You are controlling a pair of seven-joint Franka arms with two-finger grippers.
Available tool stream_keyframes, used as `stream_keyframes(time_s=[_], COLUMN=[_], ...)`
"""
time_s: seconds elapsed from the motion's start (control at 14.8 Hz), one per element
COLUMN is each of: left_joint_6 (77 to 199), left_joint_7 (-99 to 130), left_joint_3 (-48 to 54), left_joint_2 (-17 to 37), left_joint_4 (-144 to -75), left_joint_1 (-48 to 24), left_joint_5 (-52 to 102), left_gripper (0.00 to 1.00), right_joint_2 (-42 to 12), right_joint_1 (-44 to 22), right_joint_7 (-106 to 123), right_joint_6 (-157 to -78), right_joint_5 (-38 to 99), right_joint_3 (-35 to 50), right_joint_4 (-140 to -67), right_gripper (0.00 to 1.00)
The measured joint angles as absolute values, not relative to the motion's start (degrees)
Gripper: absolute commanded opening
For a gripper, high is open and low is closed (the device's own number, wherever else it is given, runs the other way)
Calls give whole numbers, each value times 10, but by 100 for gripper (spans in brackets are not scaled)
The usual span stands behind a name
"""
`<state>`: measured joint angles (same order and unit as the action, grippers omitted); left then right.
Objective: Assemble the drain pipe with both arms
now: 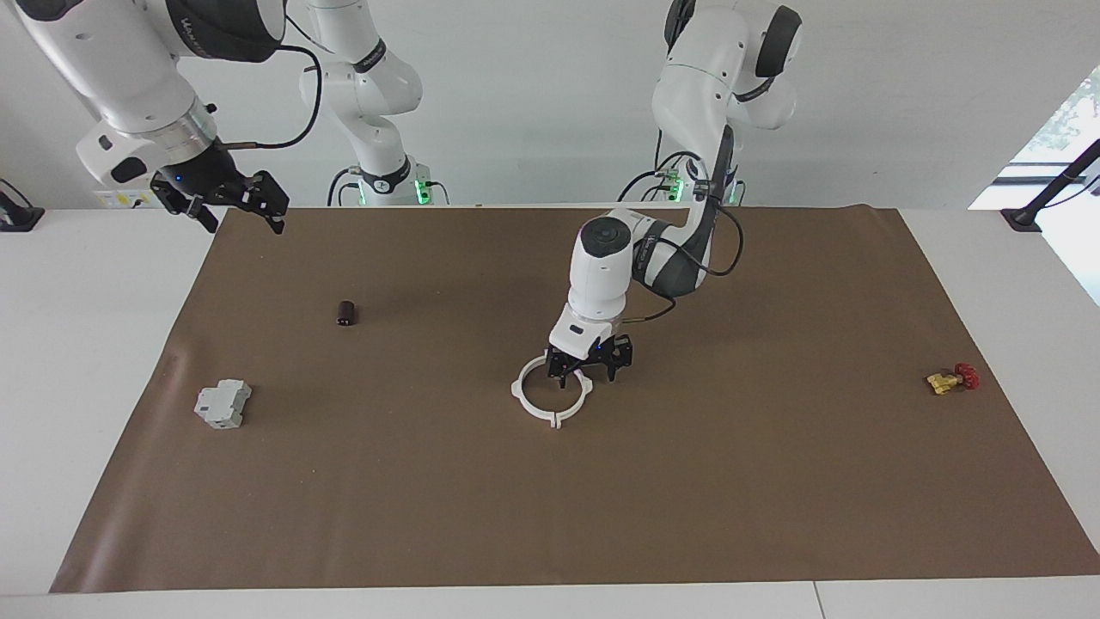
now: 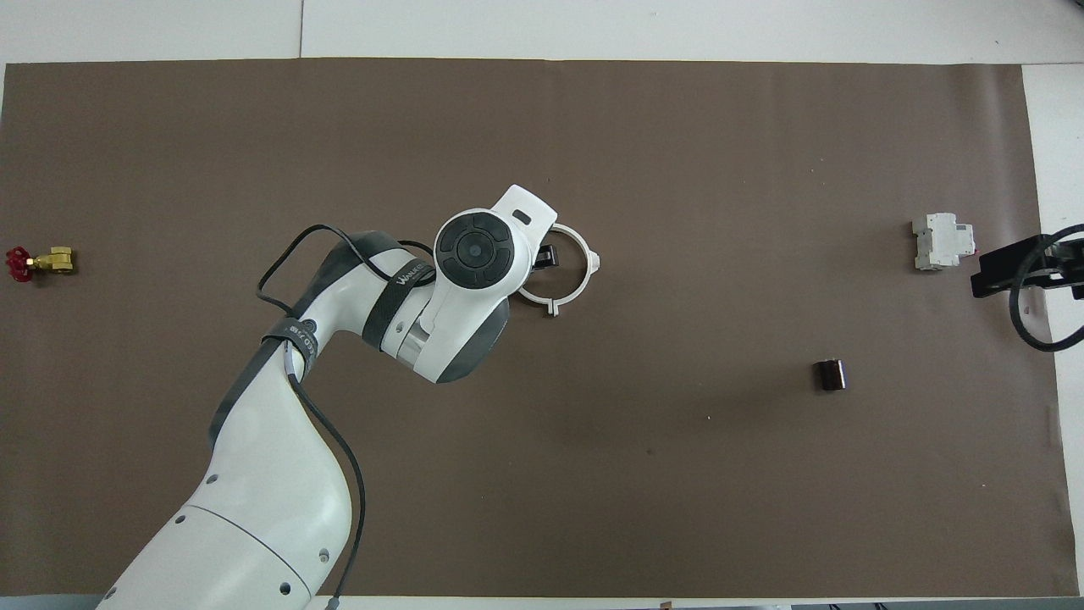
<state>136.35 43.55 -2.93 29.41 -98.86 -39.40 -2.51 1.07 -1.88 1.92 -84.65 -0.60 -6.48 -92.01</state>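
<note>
The drain pipe point(image 1: 518, 389) lies on the brown mat as one white tabbed ring, its two halves joined. My left gripper point(image 1: 587, 376) stands just above the part of the ring's rim nearest the left arm, open, with one finger on each side of the rim and nothing held. In the overhead view the left wrist covers that part of the drain pipe point(image 2: 593, 261), and only one black finger point(image 2: 546, 257) shows inside the ring. My right gripper point(image 1: 241, 215) hangs open and empty in the air over the mat's edge at the right arm's end, waiting.
A grey boxy block point(image 1: 223, 404) and a small dark cylinder point(image 1: 346, 313) lie on the mat toward the right arm's end. A red and yellow valve point(image 1: 952, 378) lies toward the left arm's end. The brown mat point(image 1: 773, 499) covers most of the white table.
</note>
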Motion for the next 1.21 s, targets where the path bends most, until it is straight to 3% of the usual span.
stream_keyframes(time_s=[0.27,0.67,1.21], left_joint_6=[1352,1289,1149], left_joint_7=[400,243,10], left_joint_3=[-32,-33,-35], left_joint_2=[276,146,37], left_joint_4=[-990,-1065,-1074], left_joint_1=[-356,-250,-96], left_joint_5=[-25,-25,9], left_gripper=[100,100,100], right_joint_2=[11,11,11], right_joint_1=[-19,-19,-19], right_joint_7=[19,19,19], right_joint_6=[-846,-846,-846], right_joint_5=[-6,-6,-6], right_joint_3=[-65,-65,-65], right_joint_4=[-920,-920,-920], right_gripper=[100,100,100])
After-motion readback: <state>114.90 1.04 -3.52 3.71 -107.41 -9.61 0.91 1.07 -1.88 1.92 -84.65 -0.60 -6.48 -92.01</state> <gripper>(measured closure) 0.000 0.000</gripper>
